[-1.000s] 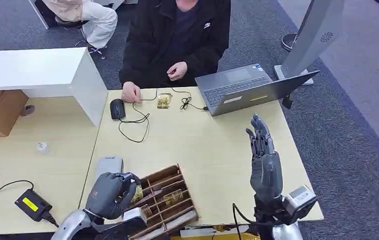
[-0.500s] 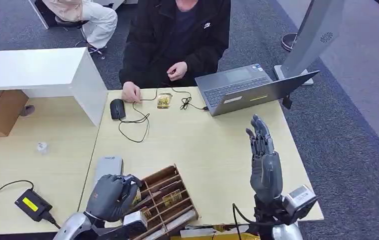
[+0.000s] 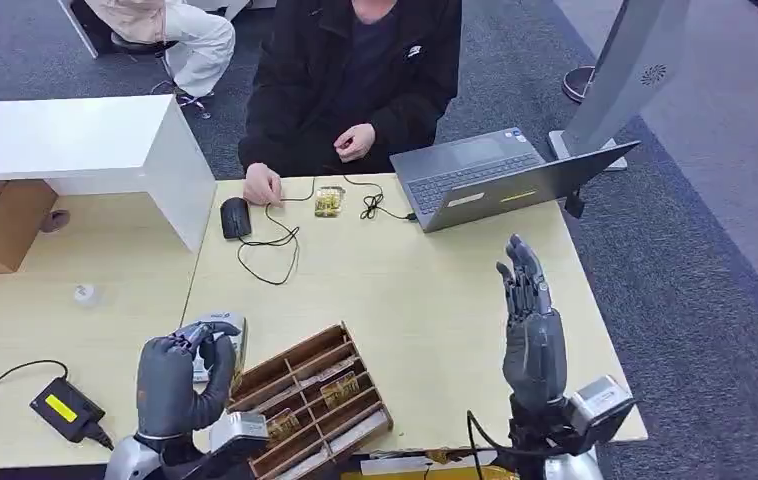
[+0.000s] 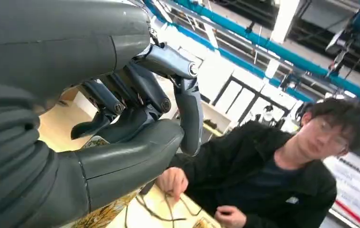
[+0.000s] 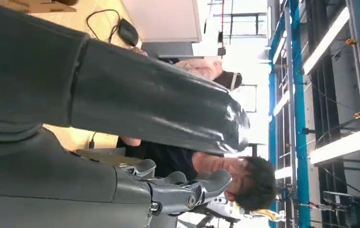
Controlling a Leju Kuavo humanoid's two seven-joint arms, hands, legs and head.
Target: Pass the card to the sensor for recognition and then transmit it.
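Fingers of the left hand pinch a patterned card; right hand spread, upright.

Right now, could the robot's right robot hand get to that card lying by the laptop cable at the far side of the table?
Probably yes. The right robot hand is raised, holding nothing, and bare table lies between it and the card, though it is a long stretch.
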